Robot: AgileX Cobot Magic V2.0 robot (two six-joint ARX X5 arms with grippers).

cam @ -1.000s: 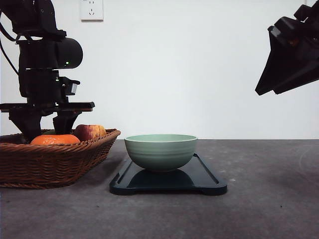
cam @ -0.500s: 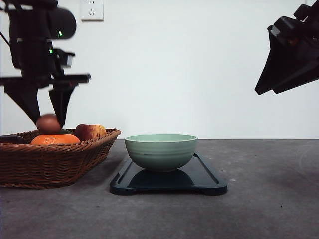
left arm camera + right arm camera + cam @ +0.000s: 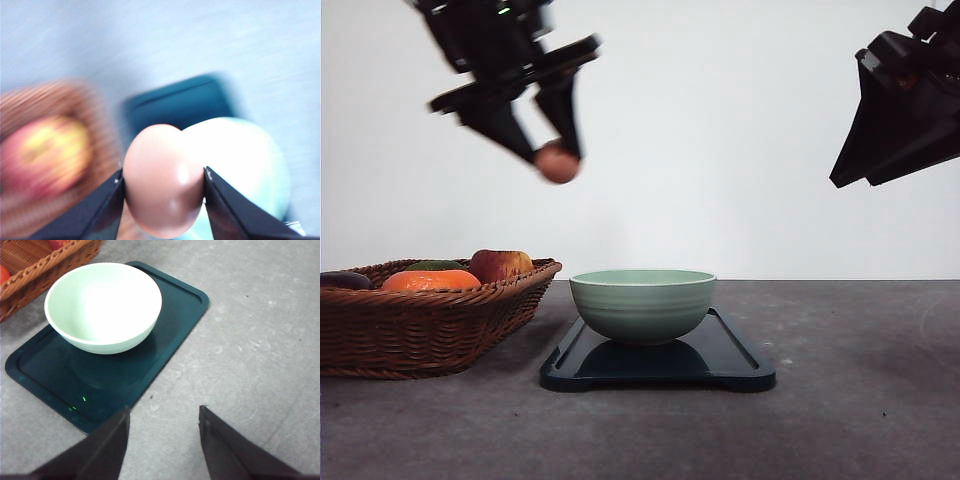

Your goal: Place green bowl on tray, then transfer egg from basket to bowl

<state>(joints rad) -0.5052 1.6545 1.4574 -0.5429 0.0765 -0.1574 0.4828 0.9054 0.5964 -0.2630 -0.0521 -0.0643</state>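
- Overhead in the front view, the egg (image 3: 557, 162) is held between the fingers of the left gripper (image 3: 552, 155), high above the table (image 3: 850, 400) and over the gap between the basket (image 3: 430, 320) and the green bowl (image 3: 642, 304). The arm is blurred.
- The green bowl is seen standing on the tray (image 3: 740, 362), towards its left half, just beside the basket.
- An apple (image 3: 500, 264) and a flat orange fruit (image 3: 430, 281) are seen lying in the basket, along with a dark object at the left edge that cannot be identified.
- The right gripper (image 3: 840, 180) is raised at the upper right, well apart from the tray; its opening cannot be told from this angle.
- From the left wrist, the egg (image 3: 164, 180) is shown clamped by the left gripper (image 3: 164, 200), a dark finger pressed to each side. Blurred beneath it are the green bowl (image 3: 245, 165), the tray (image 3: 180, 102), the basket (image 3: 45, 100) and the apple (image 3: 47, 155).
- From the right wrist, the right gripper (image 3: 162, 435) is shown with its fingers parted and nothing held between them, above bare table (image 3: 260, 340) beside the tray (image 3: 115, 385). The green bowl (image 3: 102, 305) is seen on the tray's end near the basket (image 3: 47, 265).
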